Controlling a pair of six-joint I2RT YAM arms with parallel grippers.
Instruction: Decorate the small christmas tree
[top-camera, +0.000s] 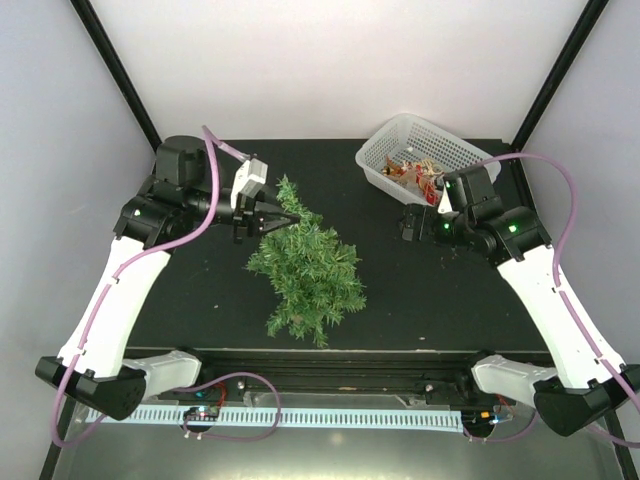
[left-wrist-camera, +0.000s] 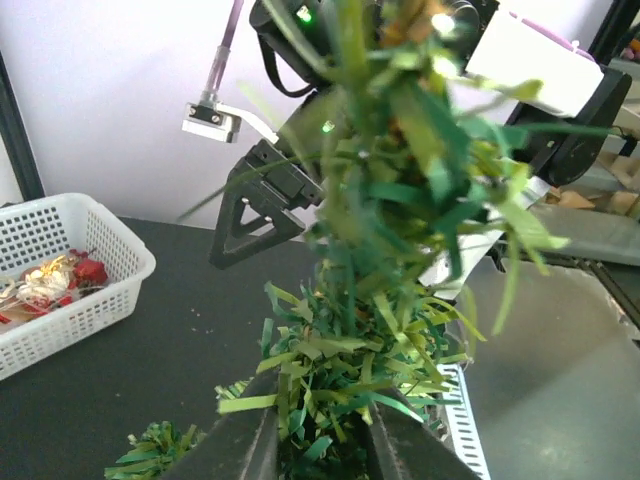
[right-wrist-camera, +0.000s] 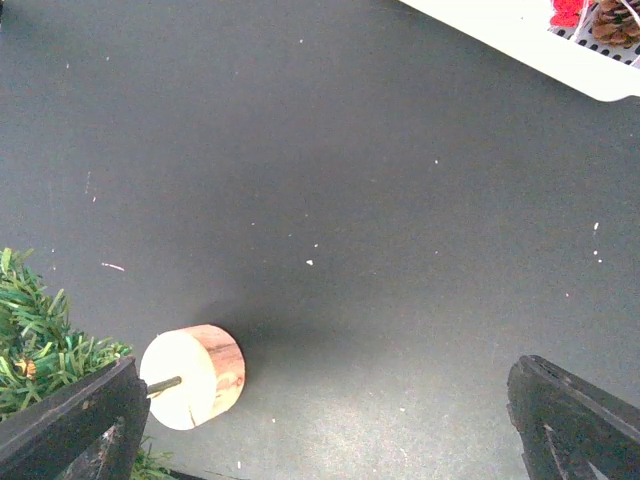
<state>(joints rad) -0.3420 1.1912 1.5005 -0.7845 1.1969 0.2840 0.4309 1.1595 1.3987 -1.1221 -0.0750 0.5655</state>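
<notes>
The small christmas tree (top-camera: 308, 270) is tilted at the table's middle, its pointed tip toward the back left. My left gripper (top-camera: 262, 215) is at that tip. In the left wrist view its jaws (left-wrist-camera: 320, 415) are shut on the tree's green needles (left-wrist-camera: 350, 350), which fill the narrow gap between them. The tree's round wooden base (right-wrist-camera: 195, 376) shows its pale flat face and thin stem in the right wrist view. My right gripper (right-wrist-camera: 325, 400) hangs open over bare table to the right of the tree (top-camera: 415, 222), holding nothing.
A white mesh basket (top-camera: 400, 135) stands at the back right and holds red and brown ornaments (top-camera: 418, 172), among them a pine cone (right-wrist-camera: 612, 20). Dark table (right-wrist-camera: 350, 180) lies between basket and tree. A slotted white rail (top-camera: 330, 415) runs along the near edge.
</notes>
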